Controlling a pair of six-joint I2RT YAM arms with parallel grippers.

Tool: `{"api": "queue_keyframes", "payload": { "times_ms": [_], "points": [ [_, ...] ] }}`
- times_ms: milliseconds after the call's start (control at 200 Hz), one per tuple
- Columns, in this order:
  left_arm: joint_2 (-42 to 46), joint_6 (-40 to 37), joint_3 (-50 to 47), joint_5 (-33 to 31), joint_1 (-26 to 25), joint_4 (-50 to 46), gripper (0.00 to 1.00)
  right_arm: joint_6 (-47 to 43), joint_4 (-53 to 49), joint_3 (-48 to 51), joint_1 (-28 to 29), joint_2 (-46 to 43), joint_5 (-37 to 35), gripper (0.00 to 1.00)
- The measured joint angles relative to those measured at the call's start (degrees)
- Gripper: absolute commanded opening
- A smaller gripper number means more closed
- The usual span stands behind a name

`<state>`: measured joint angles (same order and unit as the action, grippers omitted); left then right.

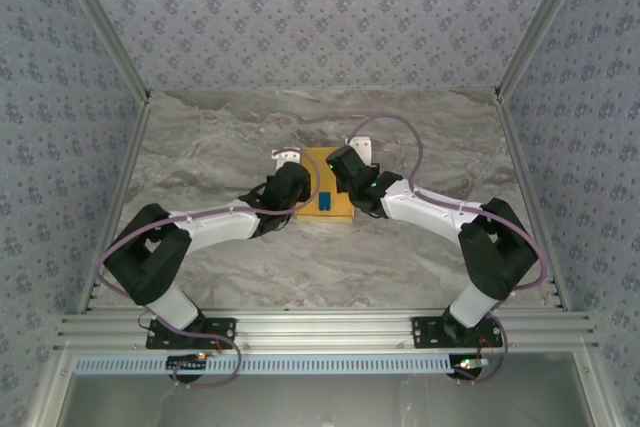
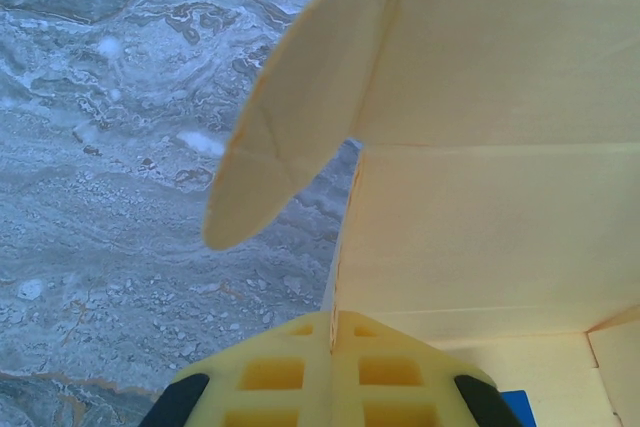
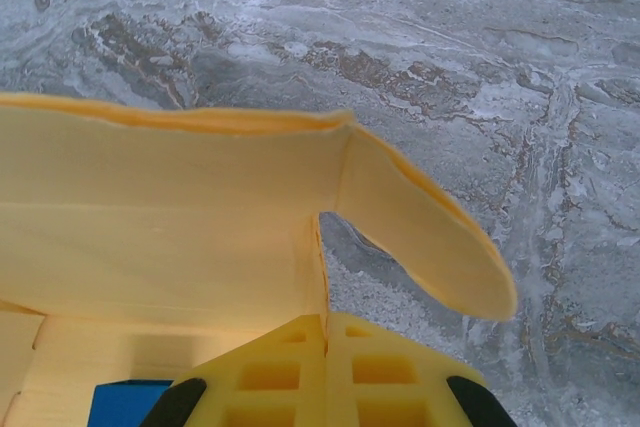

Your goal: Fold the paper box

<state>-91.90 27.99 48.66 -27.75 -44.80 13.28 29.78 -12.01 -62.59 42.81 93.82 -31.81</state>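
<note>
Yellow-orange thin cardboard, the paper box [image 1: 318,169] sits partly formed near the middle of the grey marble-patterned table [image 1: 200,147], its walls raised and its top open. A small blue block [image 1: 326,199] lies inside it on the floor of the box.

The left gripper [image 1: 303,191] is at the box's left side and the right gripper [image 1: 341,181] at its right side, the two arms reaching in from either flank.

In the left wrist view the left gripper [image 2: 333,325] has its yellow pads pressed together with the edge of a box wall [image 2: 480,227] caught in the seam between them. A rounded flap [image 2: 290,127] stands off the far end of that wall, out over the table, and a corner of the blue block [image 2: 520,407] peeks in beside the pads.

The right wrist view mirrors this (same grip, opposite side): the right gripper [image 3: 325,325] is closed on the edge of the facing wall [image 3: 160,237], with another rounded flap [image 3: 430,237] bent outward over the marble and the blue block [image 3: 130,402] low in the corner.
</note>
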Motion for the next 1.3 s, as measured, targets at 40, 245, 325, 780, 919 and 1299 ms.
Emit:
{"api": "queue_keyframes", "payload": {
  "times_ms": [40,245,325,780,919,1299],
  "points": [
    [0.0,0.3,-0.1,-0.2,0.0,0.1,0.00,0.9,-0.1,-0.4,0.0,0.3,-0.2,0.02],
    [0.5,2.2,-0.4,-0.8,-0.5,0.4,0.00,3.3,-0.7,-1.7,0.0,0.9,-1.1,0.02],
    [0.6,2.8,-0.4,-1.3,-0.7,0.7,0.00,3.7,-0.7,-2.2,0.0,0.9,-1.7,0.02],
    [0.7,4.1,-3.7,-6.4,-3.1,4.8,0.00,3.9,2.7,-0.7,0.5,1.0,-2.8,0.02],
    [0.7,4.7,-5.2,-9.0,-4.5,6.0,0.00,3.9,6.1,2.4,1.4,0.9,-3.3,0.02],
    [0.7,6.2,-8.5,-16.5,-8.9,9.6,0.00,3.7,15.8,11.2,3.6,-3.1,-4.9,0.02]
  ]
}}
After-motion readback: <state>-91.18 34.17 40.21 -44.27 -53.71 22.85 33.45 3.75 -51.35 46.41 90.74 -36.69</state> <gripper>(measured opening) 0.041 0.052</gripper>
